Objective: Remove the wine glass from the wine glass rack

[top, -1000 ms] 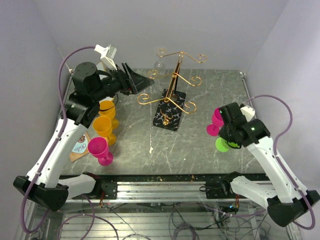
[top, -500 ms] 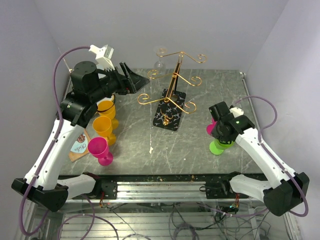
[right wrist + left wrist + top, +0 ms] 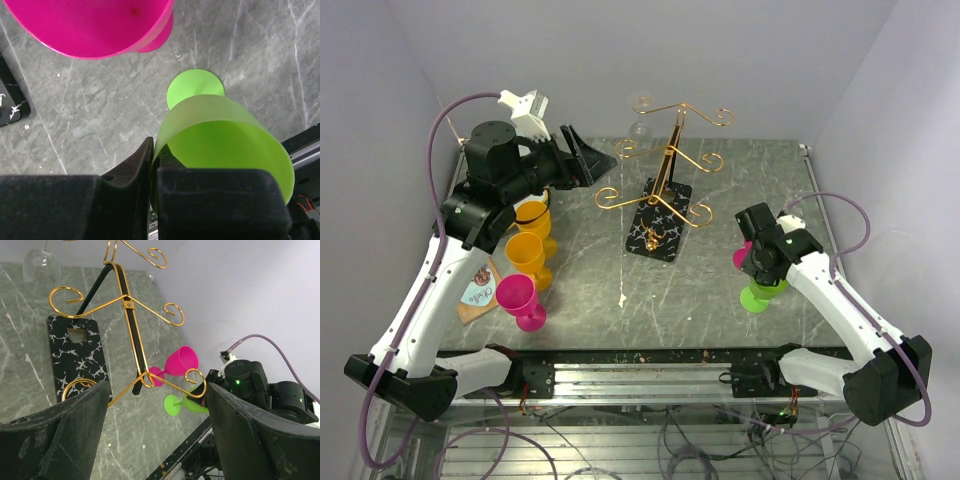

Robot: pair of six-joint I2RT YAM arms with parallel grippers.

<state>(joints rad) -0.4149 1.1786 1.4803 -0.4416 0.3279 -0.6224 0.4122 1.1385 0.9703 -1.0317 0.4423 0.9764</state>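
Left gripper point(image 3: 592, 158) is spread wide and empty, held in the air just beside the near-left scroll hooks of the wine glass rack point(image 3: 670, 160). It touches nothing. The right gripper point(image 3: 154, 167) is pressed together on the rim wall of a green goblet point(image 3: 757, 292) at the right side of the table point(image 3: 720, 300). The goblet's foot appears to be down on the surface, though I cannot tell whether it sits flat.

Task item: one clear wine glass point(image 3: 639, 118) hangs inverted from the far-left hook, close to the back wall point(image 3: 620, 60). In the left wrist view only its bowl shows, at the top-left corner.

Step in hand, as judged: the left arm hangs back from the rack, with no grasp begun. The next move calls for reaching farther back and higher, closing on the bowl or stem, then sliding the foot along the wire to the hook's open end before lifting clear.

Obstructions and surroundings:
- Nearer gold scroll arms lie between the open jaws and the glass, and a careless reach could snag them and tip the rack.
- The black marble-look base point(image 3: 75, 347) is not held down by either arm.
- Two orange goblets point(image 3: 528, 235) and a magenta goblet point(image 3: 520, 297) stand under the left arm, beside a small card point(image 3: 475, 295).
- Another magenta goblet point(image 3: 95, 25) stands just beside the green one.
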